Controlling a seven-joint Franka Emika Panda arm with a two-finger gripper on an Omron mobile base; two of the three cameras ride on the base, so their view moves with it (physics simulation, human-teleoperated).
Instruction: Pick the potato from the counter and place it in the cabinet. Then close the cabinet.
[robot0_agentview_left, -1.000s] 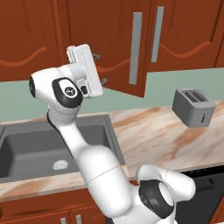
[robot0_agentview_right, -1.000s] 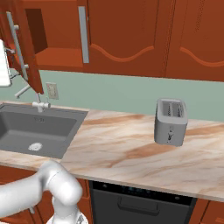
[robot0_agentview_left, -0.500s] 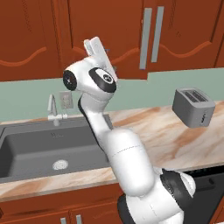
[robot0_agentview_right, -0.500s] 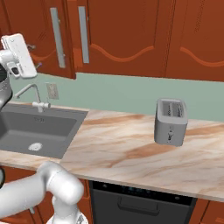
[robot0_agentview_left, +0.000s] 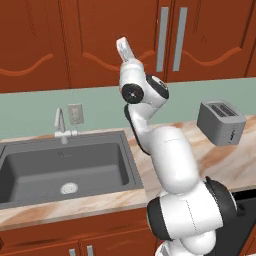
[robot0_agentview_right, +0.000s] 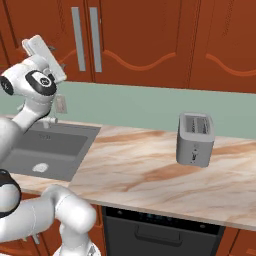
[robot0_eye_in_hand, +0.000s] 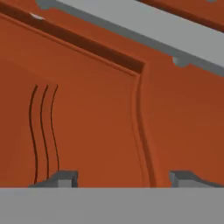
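One cabinet (robot0_agentview_left: 200, 40), two doors shut, two handles, one toaster (robot0_agentview_left: 220, 122)

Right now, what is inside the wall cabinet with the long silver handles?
Both doors of the cabinet are shut, handles side by side, so its inside is covered. No potato lies on the counter.

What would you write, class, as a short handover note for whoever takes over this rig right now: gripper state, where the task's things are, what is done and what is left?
Gripper: open, nothing between the fingertips, close against a cabinet door panel.
Cabinet: both doors with the long silver handles look shut in the base views.
Potato: not on the visible counter; presumably inside the cabinet, unconfirmed.
Also there: toaster, sink.
Done: the doors appear closed.
Left: check the door is flush, then back the arm away.
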